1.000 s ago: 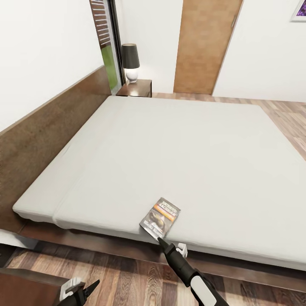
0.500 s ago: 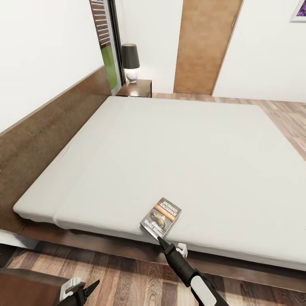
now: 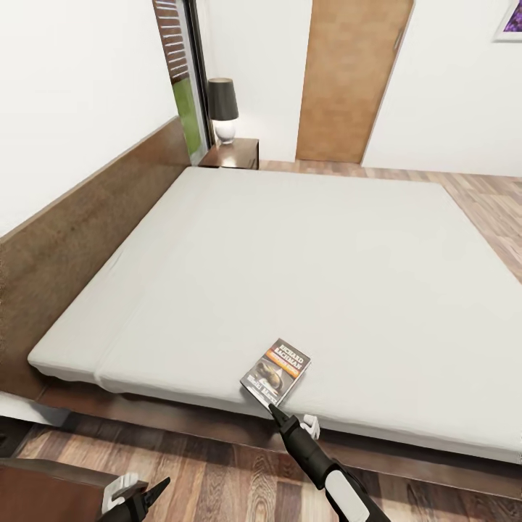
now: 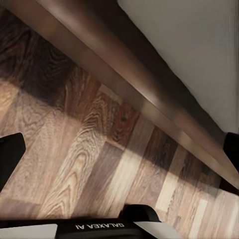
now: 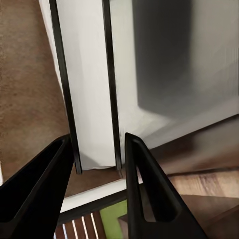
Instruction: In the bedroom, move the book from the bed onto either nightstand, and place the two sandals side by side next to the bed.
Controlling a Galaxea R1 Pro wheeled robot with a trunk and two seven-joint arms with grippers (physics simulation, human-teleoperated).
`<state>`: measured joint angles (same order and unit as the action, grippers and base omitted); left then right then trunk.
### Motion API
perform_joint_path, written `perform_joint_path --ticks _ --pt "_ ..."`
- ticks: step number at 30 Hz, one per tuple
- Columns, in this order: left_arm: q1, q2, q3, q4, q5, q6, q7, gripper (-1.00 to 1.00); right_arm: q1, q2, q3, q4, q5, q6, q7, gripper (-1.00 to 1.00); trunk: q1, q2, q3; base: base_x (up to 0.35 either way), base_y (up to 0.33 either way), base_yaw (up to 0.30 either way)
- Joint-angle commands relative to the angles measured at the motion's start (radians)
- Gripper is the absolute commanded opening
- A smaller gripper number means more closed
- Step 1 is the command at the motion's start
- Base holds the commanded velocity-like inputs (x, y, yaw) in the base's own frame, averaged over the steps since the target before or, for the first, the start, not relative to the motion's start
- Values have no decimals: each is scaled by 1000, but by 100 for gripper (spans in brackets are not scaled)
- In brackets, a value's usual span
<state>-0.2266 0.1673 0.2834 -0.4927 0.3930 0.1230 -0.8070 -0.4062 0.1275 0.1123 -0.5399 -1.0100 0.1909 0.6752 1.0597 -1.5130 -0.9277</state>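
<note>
Right wrist view shows right pincer [image 5: 97,149] pinching the book's [image 3: 275,372] edge.

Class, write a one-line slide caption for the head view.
Right gripper meets the near edge of the book on the bed.

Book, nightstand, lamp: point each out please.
book [image 3: 275,372], head view, middle of its cover.
nightstand [image 3: 243,154], head view, bare part of its top.
lamp [image 3: 222,101], head view, black shade.
</note>
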Motion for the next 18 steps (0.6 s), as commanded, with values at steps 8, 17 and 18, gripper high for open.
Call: perform_joint_path --ticks 8,17,18 --pt "0 0 2 0 7 10 -4 100 0 0 1 0 -10 9 1 -100 -31 56 25 0 0 0" --pt "0 0 2 0 7 10 -4 100 0 0 1 1 -10 9 0 -100 -65 119 53 0 0 0" --pt "0 0 2 0 7 10 -4 100 0 0 1 1 -10 9 0 -100 -69 126 56 0 0 0"
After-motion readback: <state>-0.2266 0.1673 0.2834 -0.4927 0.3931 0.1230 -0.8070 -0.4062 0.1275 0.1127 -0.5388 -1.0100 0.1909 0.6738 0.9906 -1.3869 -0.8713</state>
